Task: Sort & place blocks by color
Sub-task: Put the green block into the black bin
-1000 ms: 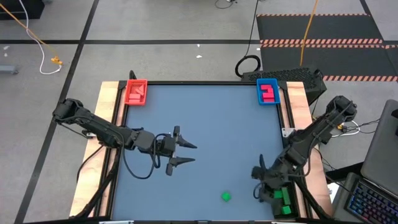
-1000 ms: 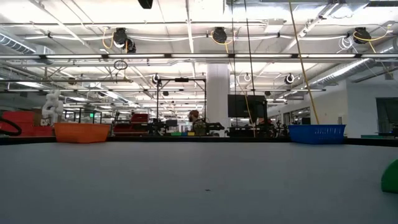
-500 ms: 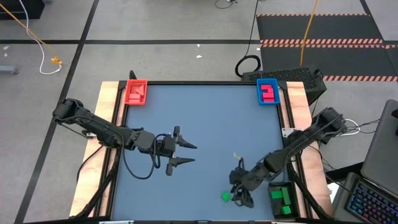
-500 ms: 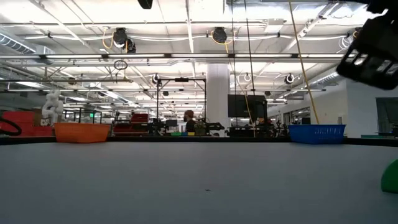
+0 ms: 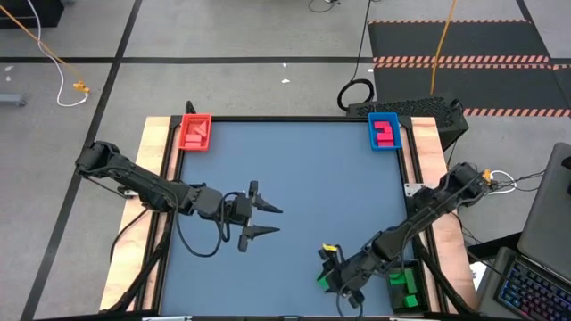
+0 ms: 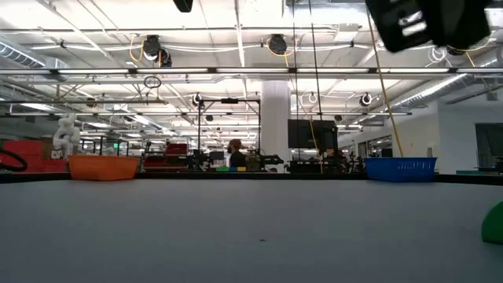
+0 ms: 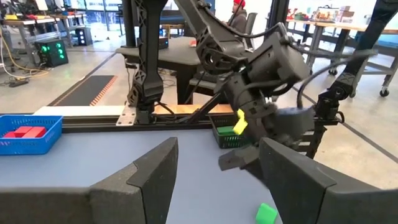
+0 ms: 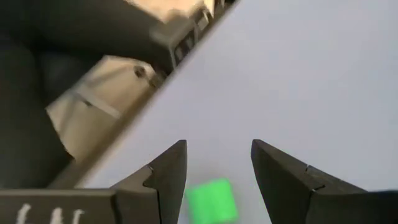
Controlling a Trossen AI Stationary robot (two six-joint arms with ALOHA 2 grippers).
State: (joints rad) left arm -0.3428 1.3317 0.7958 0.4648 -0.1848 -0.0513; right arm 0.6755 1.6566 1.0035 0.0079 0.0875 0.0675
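One green block lies flat on the blue table near its near edge, right of the middle; it also shows in the right wrist view and at the low view's right edge. My right gripper hangs open just above it, slanting down, a finger on either side, touching nothing. My left gripper stands open and level over the table's middle left, holding nothing. More green blocks lie in the green tray at the near right.
A red tray with red blocks stands at the far left corner. A blue tray with pink blocks stands at the far right corner. Bare blue table lies between the two arms. A laptop sits off the table's right.
My right gripper has swung from over the green tray toward the table's left, sinking and rolling about its own axis, and now hangs over the green block. Its fingers stay open. The block has not moved.
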